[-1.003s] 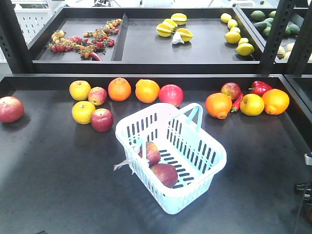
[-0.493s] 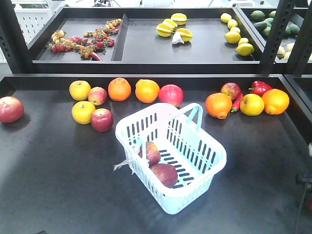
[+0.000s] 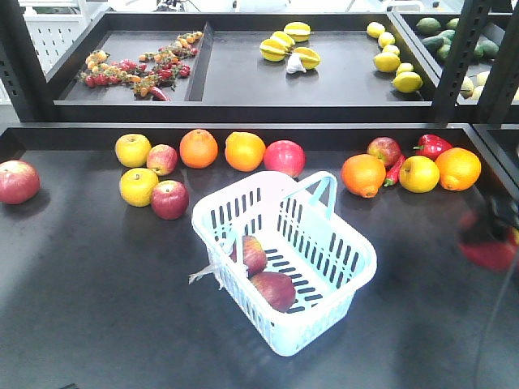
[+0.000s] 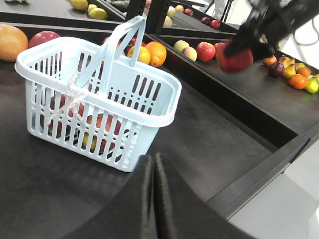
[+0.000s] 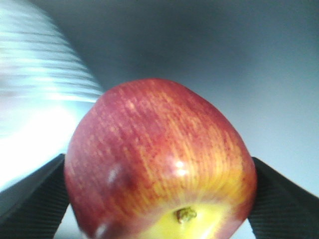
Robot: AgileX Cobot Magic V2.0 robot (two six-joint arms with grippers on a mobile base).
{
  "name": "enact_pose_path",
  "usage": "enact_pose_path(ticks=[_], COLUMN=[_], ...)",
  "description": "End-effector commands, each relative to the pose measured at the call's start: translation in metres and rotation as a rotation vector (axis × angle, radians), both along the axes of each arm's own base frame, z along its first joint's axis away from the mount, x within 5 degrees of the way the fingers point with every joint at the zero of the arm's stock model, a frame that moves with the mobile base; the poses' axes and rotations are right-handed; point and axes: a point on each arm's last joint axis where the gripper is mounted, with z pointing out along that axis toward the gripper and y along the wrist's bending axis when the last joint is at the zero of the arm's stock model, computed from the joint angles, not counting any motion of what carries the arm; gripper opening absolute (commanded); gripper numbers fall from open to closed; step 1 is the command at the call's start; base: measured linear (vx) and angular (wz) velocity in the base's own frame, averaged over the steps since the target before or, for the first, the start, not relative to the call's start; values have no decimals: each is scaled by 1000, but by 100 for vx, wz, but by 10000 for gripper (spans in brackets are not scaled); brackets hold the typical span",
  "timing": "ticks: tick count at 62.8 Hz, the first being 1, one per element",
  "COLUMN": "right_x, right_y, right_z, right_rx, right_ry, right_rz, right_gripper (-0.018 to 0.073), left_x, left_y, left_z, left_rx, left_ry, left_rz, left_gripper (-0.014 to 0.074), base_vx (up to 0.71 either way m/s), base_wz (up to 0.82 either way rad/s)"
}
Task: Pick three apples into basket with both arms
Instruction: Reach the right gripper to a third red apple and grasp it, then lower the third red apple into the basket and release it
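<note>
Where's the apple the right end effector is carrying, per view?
Front view: carried apple is a red blur at the right edge, right of the basket.
Left wrist view: upper right, in the dark right end effector, beyond the basket's far corner.
Right wrist view: fills the centre, clamped between both fingers.
Shared landmark: the aqua basket; only a pale blur in the right wrist view.

Far shelf tray: cherry tomatoes (image 3: 138,66) at left, yellow starfruit (image 3: 289,46) centre, lemons (image 3: 392,57) right. Near dark table (image 3: 97,292): two yellow apples (image 3: 134,150), two oranges (image 3: 199,148) behind. Right cluster: orange (image 3: 363,175), red pepper (image 3: 432,146), chili (image 3: 395,171).
</note>
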Motion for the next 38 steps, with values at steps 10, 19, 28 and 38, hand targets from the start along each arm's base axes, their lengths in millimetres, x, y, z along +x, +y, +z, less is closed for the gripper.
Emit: enact_pose_path(ticks=[10, 19, 28, 38], right_x=[4, 15, 27, 36], right_y=[88, 131, 165, 191], right_z=[42, 24, -8, -29], right_rx=[148, 138, 115, 116], right_ry=[-247, -243, -206, -147], right_rz=[218, 292, 341, 423], right_gripper=[-4, -3, 10, 127], left_x=[3, 3, 3, 3], left_y=[1, 1, 1, 1], left_z=[10, 10, 10, 10], left_rx=[-45, -45, -45, -45], left_ry=[-4, -4, -4, -4], left_rz=[30, 30, 30, 30], left_gripper=[-7, -7, -7, -7], base_vx=[0, 0, 0, 0], base_wz=[0, 0, 0, 0])
